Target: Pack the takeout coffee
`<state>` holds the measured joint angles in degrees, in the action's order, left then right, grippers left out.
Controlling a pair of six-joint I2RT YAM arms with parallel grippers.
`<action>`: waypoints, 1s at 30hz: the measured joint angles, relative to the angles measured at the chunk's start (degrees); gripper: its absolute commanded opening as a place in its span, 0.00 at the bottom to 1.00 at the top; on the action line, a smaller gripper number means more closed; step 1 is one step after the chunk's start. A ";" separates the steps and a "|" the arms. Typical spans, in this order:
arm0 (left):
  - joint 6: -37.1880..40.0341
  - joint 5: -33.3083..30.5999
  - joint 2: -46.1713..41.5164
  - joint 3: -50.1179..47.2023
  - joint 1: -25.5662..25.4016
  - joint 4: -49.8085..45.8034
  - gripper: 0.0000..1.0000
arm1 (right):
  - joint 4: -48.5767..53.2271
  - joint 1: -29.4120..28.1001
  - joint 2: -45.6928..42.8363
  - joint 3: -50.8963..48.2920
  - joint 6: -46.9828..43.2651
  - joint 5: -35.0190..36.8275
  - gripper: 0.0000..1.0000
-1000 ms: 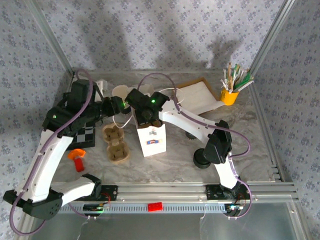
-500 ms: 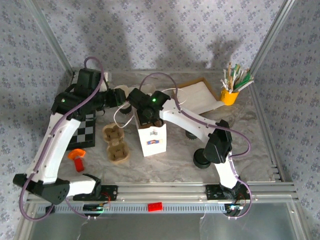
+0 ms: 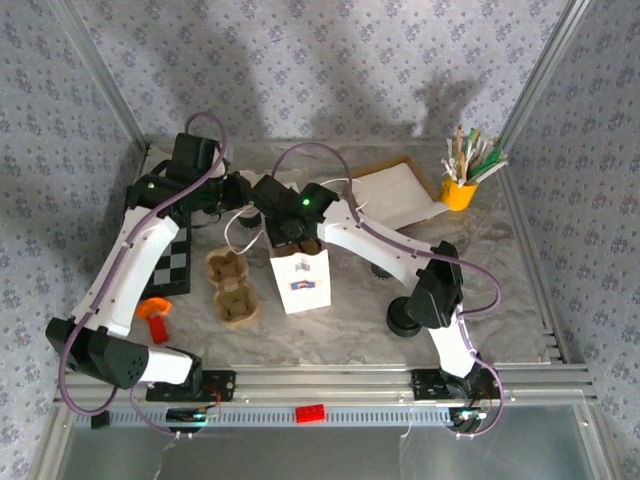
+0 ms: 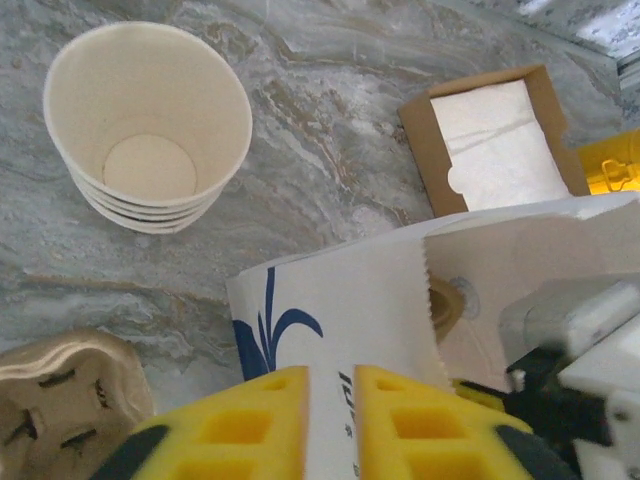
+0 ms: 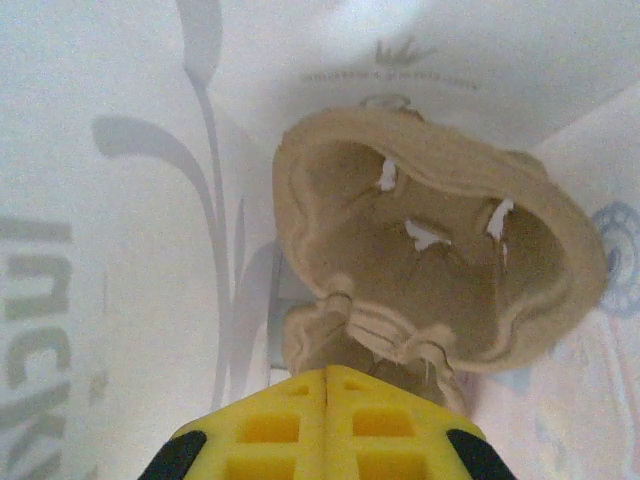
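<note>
Checkerboard [image 3: 172,262] and a small orange piece [image 3: 155,318] lie to the near left of the white paper bag [image 3: 303,283], which stands upright mid-table. Just left of the bag rests a spare pulp tray [image 3: 231,285].

Inside the bag sits the coffee tray [image 5: 440,270], brown pulp, with one well facing up. Its other well is hidden under the right gripper [image 5: 328,378], so I cannot tell whether a cup is seated there. That gripper reaches down through the bag's mouth, its yellow fingers pressed together, empty, short of the tray's middle ridge.

At the bag's far-left top edge the left gripper [image 4: 332,380] is closing, fingers slightly apart and not yet pinching the paper wall.

Behind the bag to the left stands a stack of lidless cream cups [image 4: 148,120]. Behind the bag to the right lies a cardboard box of napkins [image 3: 395,195], and farther right a yellow cup of stirrers [image 3: 458,192].
</note>
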<state>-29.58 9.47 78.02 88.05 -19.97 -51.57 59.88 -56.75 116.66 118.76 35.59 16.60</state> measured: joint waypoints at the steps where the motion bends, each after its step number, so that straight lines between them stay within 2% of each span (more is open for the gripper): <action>1: -0.02 0.39 0.00 -0.24 0.09 0.17 0.08 | -0.39 0.11 0.02 0.00 -0.02 0.22 0.00; 5: -0.52 2.32 0.00 -0.37 0.09 1.20 0.00 | -1.99 0.83 0.28 0.00 0.00 0.98 0.00; 10: -1.33 4.24 0.00 -0.63 0.15 2.12 0.00 | -3.80 1.40 1.68 0.00 0.15 2.27 0.00; 30: -4.15 3.61 -2.71 -4.07 1.81 2.12 0.00 | -14.60 2.25 3.52 -9.31 -0.66 2.97 0.00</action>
<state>-33.74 13.08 75.31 83.99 -18.15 -49.45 45.28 -54.50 120.18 109.45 34.94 19.57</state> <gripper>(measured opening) 0.048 0.051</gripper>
